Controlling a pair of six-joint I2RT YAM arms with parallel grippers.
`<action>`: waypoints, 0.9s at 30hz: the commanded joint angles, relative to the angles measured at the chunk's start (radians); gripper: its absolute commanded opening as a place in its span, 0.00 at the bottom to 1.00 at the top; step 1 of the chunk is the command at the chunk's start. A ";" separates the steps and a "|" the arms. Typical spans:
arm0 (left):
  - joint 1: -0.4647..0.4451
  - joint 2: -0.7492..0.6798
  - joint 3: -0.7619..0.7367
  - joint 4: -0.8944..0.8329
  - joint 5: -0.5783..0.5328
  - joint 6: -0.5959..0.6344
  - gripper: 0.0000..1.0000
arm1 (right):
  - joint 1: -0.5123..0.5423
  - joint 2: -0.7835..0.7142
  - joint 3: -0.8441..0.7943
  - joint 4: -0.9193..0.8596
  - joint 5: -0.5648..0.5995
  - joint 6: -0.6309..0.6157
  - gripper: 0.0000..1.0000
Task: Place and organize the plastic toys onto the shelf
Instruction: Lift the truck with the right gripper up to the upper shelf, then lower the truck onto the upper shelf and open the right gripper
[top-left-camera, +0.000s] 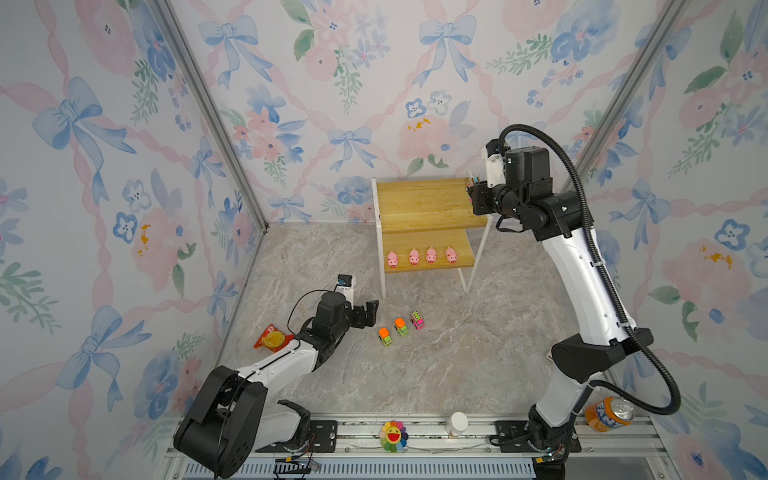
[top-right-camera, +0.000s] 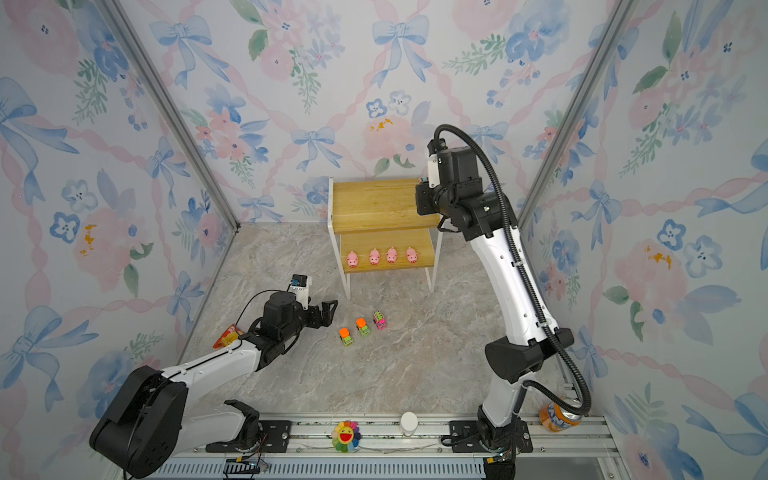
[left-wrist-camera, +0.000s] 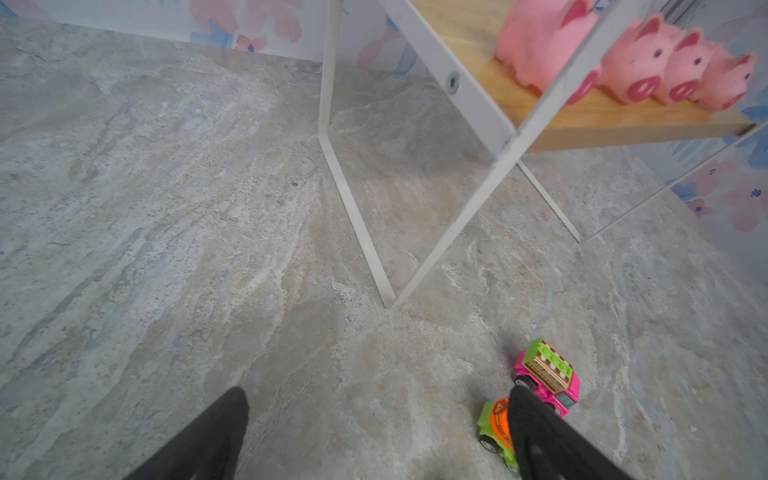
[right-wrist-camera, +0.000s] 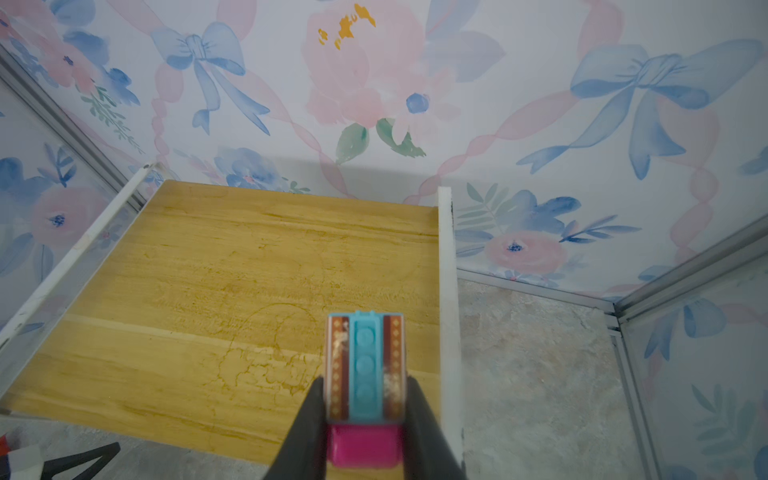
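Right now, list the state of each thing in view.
shelf, upright by the back wall.
right gripper, shut on the blue-roofed pink car, over the top board.
left gripper, open and empty, low over the table.
four pink pigs, upright in a row on the lower board.
two green cars, on their wheels on the table.
green-roofed pink car, on its wheels beside them.

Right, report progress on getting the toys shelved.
Done: four pink plastic pigs stand in a row on the wooden shelf's lower board. In hand: the right arm's jaws are shut on a pink toy car with a striped roof above the top board. Left: two green cars with orange tops and another pink car on the marble-look tabletop; the left arm's jaws hang open beside them.
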 joint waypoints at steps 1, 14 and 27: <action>-0.007 -0.021 0.011 -0.032 -0.004 0.017 0.98 | -0.026 0.018 0.047 -0.077 -0.005 0.043 0.21; -0.016 -0.008 0.012 -0.031 0.017 0.058 0.98 | -0.034 0.031 -0.072 -0.010 -0.036 0.058 0.21; -0.032 -0.003 0.013 -0.031 -0.003 0.080 0.98 | -0.004 0.055 -0.081 0.001 -0.023 0.046 0.23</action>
